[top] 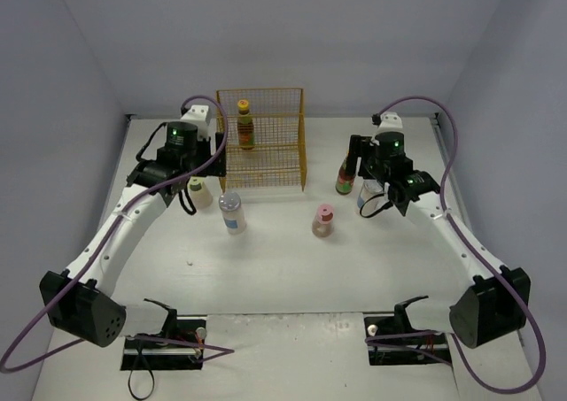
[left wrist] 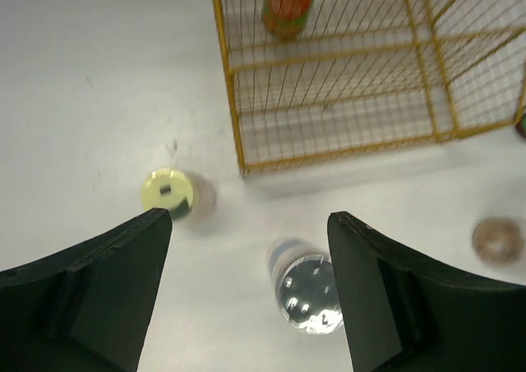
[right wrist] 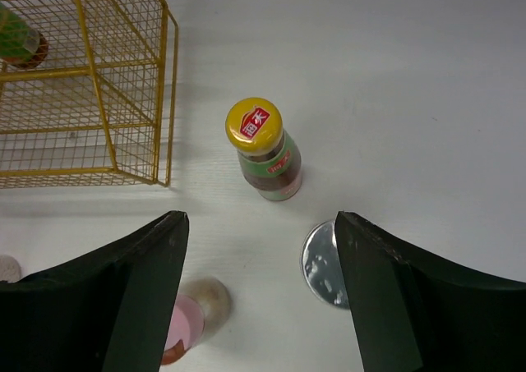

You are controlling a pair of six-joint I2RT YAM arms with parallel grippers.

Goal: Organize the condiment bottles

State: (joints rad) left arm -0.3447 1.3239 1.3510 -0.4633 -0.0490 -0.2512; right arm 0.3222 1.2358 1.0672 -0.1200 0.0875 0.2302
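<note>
Both arms reached forward over the white table [top: 266,277]. The left gripper [left wrist: 249,218] was released, its two black fingers spread wide with nothing between them. The right gripper [right wrist: 260,220] was likewise released and empty.

Nearest the arm bases, the squat beige bottle with a pink cap [top: 322,220] stood upright near the table centre. To its left and well apart from it stood the pale jar with a silver lid [top: 232,212], also upright. The second pale silver-lidded jar [right wrist: 320,265] stood just beside the inner edge of one right finger; contact could not be determined.

Further out, the squat beige bottle with a yellow-green cap [top: 200,191] stood upright close under the left gripper, left of the first jar. The dark bottle with a yellow cap and red label [top: 345,175] stood upright beside the right gripper and apart from its fingers.

Farthest back stood the yellow wire rack [top: 283,144]. The second dark yellow-capped bottle [top: 244,124] stood upright on a wire shelf inside it, near its left wall.
</note>
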